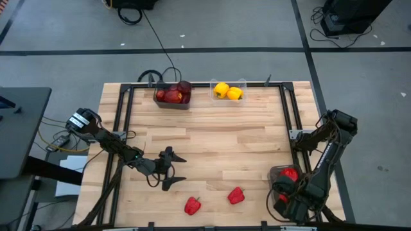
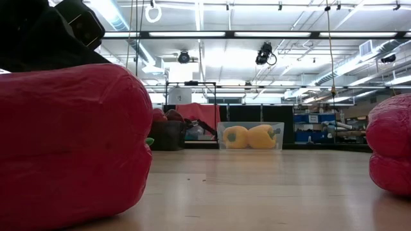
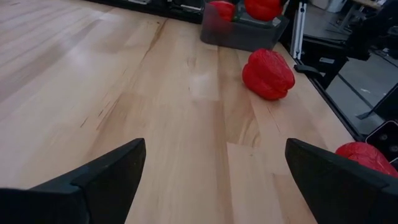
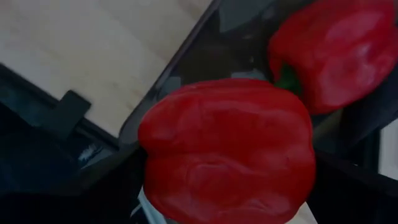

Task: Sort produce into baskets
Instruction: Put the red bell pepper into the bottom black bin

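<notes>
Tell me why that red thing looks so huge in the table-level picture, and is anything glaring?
Low view: a red pepper sits almost against the lens, so it looms, soft-edged; another crowds the other edge, while the yellow peppers far off look small. The ceiling lights glare white. Right wrist view: a pepper fills the dim frame.

Two dark jointed arms; the left arm (image 1: pixel 106 138) bears a white label.

I work in a robotics lab: my wooden bench (image 1: pixel 212 138) stands on taped grey floor (image 1: pixel 225 32), beneath strip lights (image 2: pixel 257 33) and trailing cables (image 1: pixel 154 32)
</notes>
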### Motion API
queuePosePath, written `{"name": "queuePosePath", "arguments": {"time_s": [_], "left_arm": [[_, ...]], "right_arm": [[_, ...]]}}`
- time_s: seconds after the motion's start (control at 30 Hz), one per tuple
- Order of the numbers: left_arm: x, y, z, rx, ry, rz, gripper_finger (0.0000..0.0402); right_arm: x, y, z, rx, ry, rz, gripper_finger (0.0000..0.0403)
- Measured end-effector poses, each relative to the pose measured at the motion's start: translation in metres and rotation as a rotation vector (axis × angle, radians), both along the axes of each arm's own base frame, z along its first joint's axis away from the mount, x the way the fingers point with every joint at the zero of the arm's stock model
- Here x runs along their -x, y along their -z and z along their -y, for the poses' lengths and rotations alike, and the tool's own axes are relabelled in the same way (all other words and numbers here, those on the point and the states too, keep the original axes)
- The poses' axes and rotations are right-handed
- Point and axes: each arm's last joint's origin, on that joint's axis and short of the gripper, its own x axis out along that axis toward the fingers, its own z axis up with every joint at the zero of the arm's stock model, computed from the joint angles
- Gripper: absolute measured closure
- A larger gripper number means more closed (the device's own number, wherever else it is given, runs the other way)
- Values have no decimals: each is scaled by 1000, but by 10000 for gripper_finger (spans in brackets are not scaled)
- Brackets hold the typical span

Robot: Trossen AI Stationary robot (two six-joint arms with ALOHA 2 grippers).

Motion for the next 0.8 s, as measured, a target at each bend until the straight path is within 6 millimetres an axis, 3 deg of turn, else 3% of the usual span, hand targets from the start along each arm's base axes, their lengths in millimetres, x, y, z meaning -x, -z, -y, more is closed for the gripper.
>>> {"name": "queuePosePath", "arguments": {"time_s": [0.23, 0.57, 0.8], "left_arm": [[0, 0, 0, 19, -6, -2, 10], [0, 0, 0, 18, -6, -3, 10], [0, 1, 0, 13, -6, -11, 10]], "right_arm": [[1, 0, -2, -27, -16, -12, 4], [6, -1, -17, -89, -128, 121, 11], [12, 0, -10, -31, -69, 8, 6]]}}
